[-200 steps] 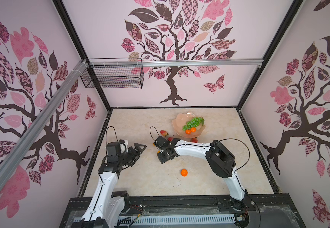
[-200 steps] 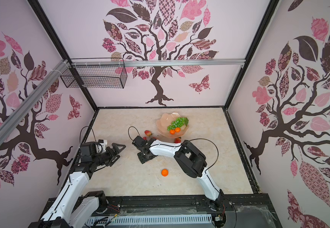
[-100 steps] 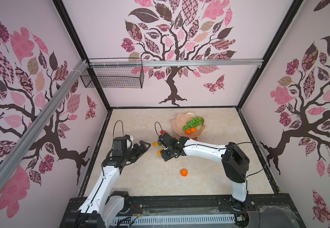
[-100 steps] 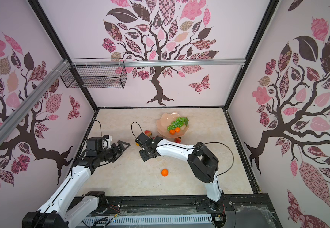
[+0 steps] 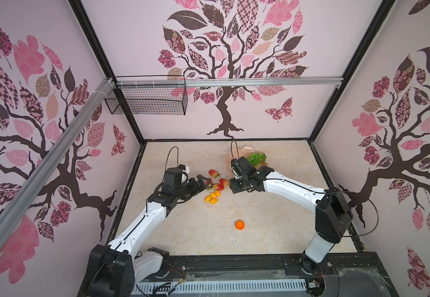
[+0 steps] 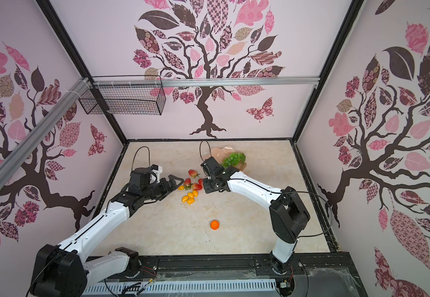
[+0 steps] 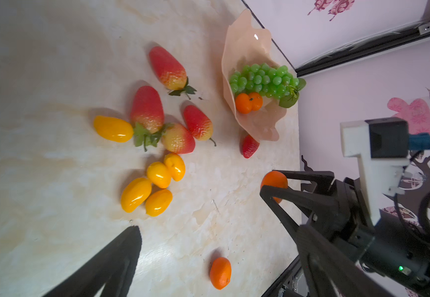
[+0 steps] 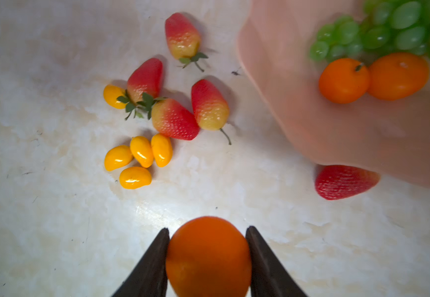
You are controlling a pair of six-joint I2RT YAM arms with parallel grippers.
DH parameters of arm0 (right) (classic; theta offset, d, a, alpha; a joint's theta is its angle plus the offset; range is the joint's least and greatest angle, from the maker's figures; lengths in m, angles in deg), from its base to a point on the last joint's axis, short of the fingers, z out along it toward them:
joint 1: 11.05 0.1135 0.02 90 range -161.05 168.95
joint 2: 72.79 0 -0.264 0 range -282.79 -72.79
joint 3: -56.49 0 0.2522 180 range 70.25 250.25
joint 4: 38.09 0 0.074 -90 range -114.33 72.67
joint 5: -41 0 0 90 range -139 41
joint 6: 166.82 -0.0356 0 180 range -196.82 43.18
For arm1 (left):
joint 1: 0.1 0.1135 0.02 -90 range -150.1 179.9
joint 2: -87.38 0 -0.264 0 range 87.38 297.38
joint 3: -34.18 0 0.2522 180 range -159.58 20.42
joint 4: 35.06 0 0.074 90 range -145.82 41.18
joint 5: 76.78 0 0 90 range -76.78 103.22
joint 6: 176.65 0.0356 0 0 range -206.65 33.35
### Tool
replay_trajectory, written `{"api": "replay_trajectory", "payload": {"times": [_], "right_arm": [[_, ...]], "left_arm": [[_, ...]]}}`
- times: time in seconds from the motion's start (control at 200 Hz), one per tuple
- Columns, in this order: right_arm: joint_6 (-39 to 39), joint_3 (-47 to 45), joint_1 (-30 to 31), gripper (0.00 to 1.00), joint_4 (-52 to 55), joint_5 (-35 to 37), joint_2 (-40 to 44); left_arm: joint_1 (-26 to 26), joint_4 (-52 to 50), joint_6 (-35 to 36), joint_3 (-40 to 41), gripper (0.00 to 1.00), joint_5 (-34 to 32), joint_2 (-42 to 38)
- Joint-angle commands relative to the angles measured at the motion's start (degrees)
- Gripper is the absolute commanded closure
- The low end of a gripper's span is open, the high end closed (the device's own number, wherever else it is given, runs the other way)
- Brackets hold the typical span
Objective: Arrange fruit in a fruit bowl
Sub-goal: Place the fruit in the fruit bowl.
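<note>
My right gripper is shut on a round orange tangerine, held above the table just short of the fruit bowl. In the left wrist view the same right gripper shows the tangerine between its fingers. The peach-pink fruit bowl holds green grapes and two tangerines. Several strawberries and yellow tomatoes lie grouped on the table. My left gripper is open and empty beside the strawberries. One tangerine lies alone nearer the front.
A red strawberry lies against the bowl's near rim. A black wire basket hangs on the back wall at the left. Patterned walls close in the table on three sides, and the arms' black base rail runs along the front.
My right gripper has moved right and back, towards the bowl. My left arm has stretched forward, bringing its open gripper up to the strawberry cluster.
</note>
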Motion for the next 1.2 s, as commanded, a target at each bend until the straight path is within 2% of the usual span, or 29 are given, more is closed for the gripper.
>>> {"api": "replay_trajectory", "payload": {"times": [0.0, 0.25, 0.475, 0.865, 1.195], "right_arm": [[1.71, -0.17, -3.16, 0.52, 0.95, 1.06, 2.96], [3.84, -0.15, -11.72, 0.52, 0.33, 1.33, 2.02], [4.49, 1.39, -17.13, 0.53, -1.19, 2.93, -0.97], [7.10, 10.74, -18.45, 0.54, -0.13, 8.07, -11.94], [8.79, 14.07, -18.62, 0.54, -0.04, 13.70, -18.22]], "left_arm": [[-3.68, 5.20, -1.12, -4.38, 0.02, -1.95, 3.68], [-10.26, 8.76, -1.92, -11.84, 0.02, -3.23, 12.83], [-12.81, 10.29, -2.40, -17.56, 0.02, -2.75, 19.14], [-13.03, 11.07, -3.23, -21.77, 0.02, -2.54, 24.17], [-13.02, 12.29, -4.21, -22.75, 0.02, -2.65, 26.15]]}}
